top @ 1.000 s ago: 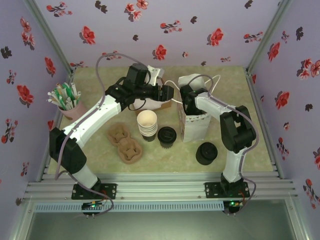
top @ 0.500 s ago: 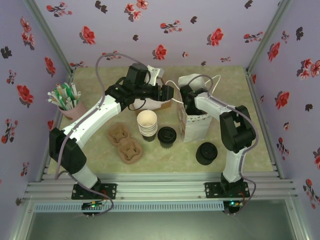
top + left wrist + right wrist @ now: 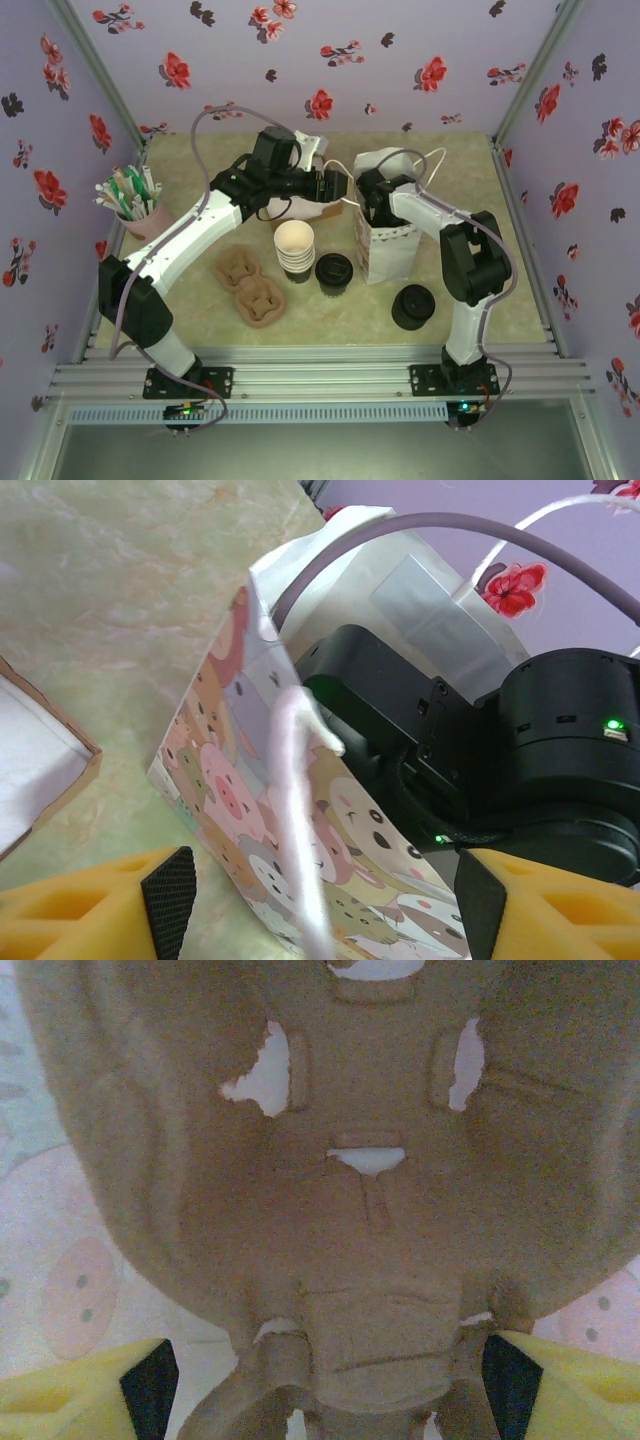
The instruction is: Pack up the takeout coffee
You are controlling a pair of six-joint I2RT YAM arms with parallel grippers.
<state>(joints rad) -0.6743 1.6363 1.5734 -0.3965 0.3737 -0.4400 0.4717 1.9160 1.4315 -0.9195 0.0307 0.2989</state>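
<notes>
Down inside the bag, the right gripper is open over the cup tray, the left gripper is open around the handle, and the coffee sits outside on the table, just left of the right gripper, so I'd call it maybe half done.

Soft, even light; right wrist view perhaps defocused.

Blocked at centre frame by the paper bag, plugged at the mouth by the right gripper. Hemmed just left of it by stack of cups and takeout coffee. Open over bare table at upper right.
</notes>
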